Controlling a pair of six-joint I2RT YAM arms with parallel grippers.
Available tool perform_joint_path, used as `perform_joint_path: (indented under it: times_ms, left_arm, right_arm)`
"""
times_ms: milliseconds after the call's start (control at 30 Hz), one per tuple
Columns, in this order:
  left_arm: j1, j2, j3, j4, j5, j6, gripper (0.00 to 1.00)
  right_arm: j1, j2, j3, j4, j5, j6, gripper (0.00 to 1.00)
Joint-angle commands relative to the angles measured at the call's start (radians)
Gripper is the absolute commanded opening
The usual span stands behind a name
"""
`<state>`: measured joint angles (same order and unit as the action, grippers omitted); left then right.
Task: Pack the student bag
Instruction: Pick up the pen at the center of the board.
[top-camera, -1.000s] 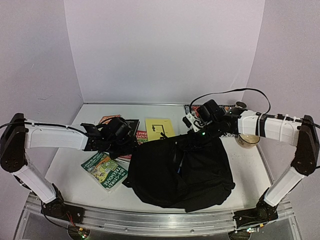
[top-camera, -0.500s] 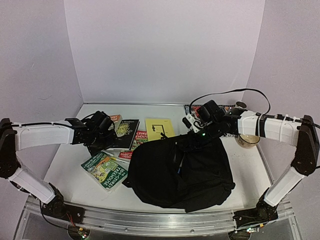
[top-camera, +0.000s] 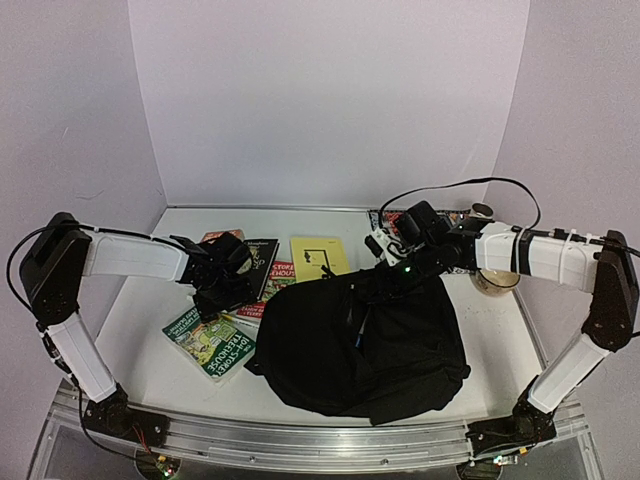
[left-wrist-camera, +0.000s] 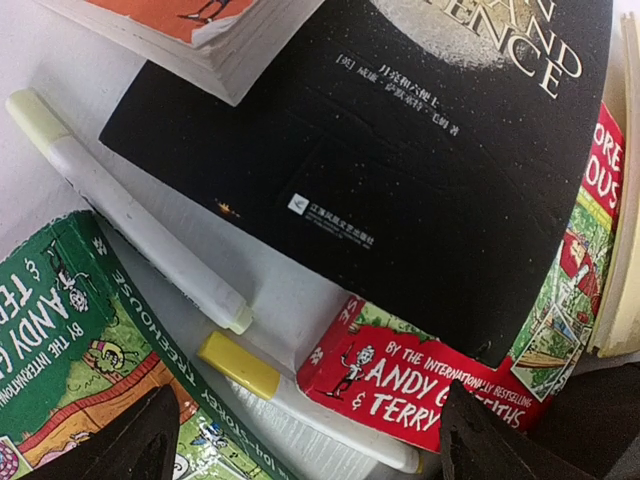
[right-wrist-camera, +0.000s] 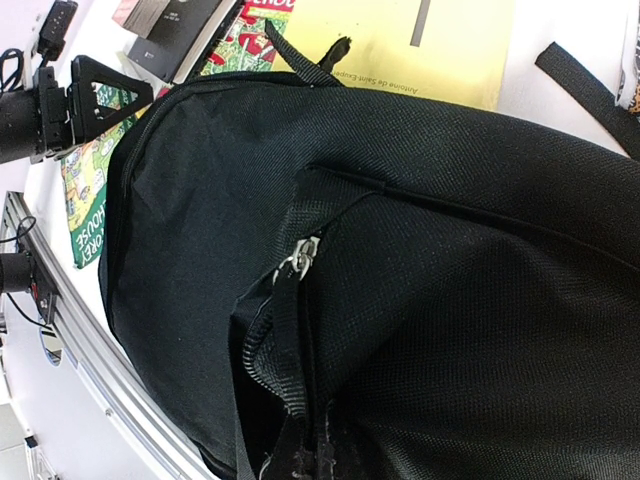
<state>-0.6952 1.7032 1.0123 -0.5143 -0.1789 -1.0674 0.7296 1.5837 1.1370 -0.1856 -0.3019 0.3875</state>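
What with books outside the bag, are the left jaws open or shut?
Open: on the left gripper, the jaws stand wide apart, gripping nothing.

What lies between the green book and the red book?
A long white marker and a yellow-capped marker lie there on the table, seen in the left wrist view.

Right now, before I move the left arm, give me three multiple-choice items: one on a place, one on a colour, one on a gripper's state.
1. The green book lies: A left of the student bag; B on it; C right of it.
2. The book behind the bag's loop is: A blue; B yellow; C white.
3. The left gripper is: A shut on a pen; B shut on a book; C open.

A, it lies on the left arm's side. B, the yellow book. C, its jaws stand wide apart.
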Motion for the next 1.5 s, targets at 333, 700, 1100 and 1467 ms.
perform_joint_path:
  times_ms: [333,700,1100,1467]
  left_arm:
    - [0.1,-0.08,-0.184,-0.076,-0.026,0.0,0.91]
    - [0.183,-0.113,-0.009,-0.174,-0.103,0.056,0.81]
    - [0.321,-0.022,0.085,-0.157,-0.071,0.075,0.59]
    - [0.356,0.106,0.133,-0.12,-0.019,0.038,0.54]
  right_arm:
    - [0.011,-0.015,0.009,0.005,-0.036,-0.026,0.0]
    - [0.011,-0.025,0.006,0.005,-0.033,-0.036,0.0]
    - [0.011,-0.019,-0.003,0.006,-0.038,-0.042,0.0]
    - [0.011,-0.015,0.003,0.007,-0.045,-0.042,0.0]
